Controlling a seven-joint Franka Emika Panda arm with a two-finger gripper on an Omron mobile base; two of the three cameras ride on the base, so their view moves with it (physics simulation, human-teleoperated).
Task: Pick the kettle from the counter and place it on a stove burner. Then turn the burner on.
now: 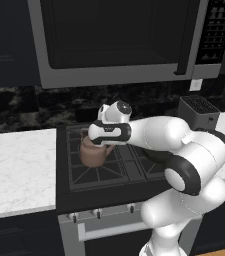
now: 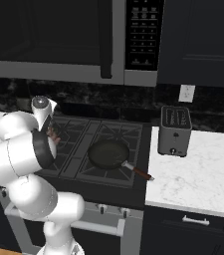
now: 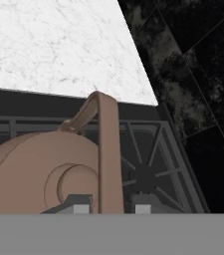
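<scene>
In the hand view the robot's gripper (image 3: pixel 111 204) sits right over the small squat copper-brown kettle (image 3: pixel 34 174), with its two grey finger tips (image 3: pixel 78 203) on either side of the kettle's thin arched handle (image 3: pixel 108 154); the jaws are open around that handle. The round lid and its knob show just left of the handle.

From the left base view the white arm reaches forward over the cooktop, and the kettle (image 1: pixel 93 152) stands under the gripper (image 1: pixel 101 142) on the front-left part of the black cast-iron star-pattern grate (image 1: pixel 91 167). In the right base view the arm hides most of the kettle.

To the right, a black round frying pan (image 2: pixel 108 153) with a brown-tipped handle rests on the front-right stove burner (image 2: pixel 114 167).

Beyond the kettle in the hand view, the flat white marble-look counter (image 3: pixel 54 45) adjoins the dark cooktop edge. On the counter at the right of the stove stands a boxy grey toaster (image 2: pixel 174 130). Behind everything runs a dark stone backsplash (image 2: pixel 133 107), with a steel microwave (image 1: pixel 119 40) mounted above.
</scene>
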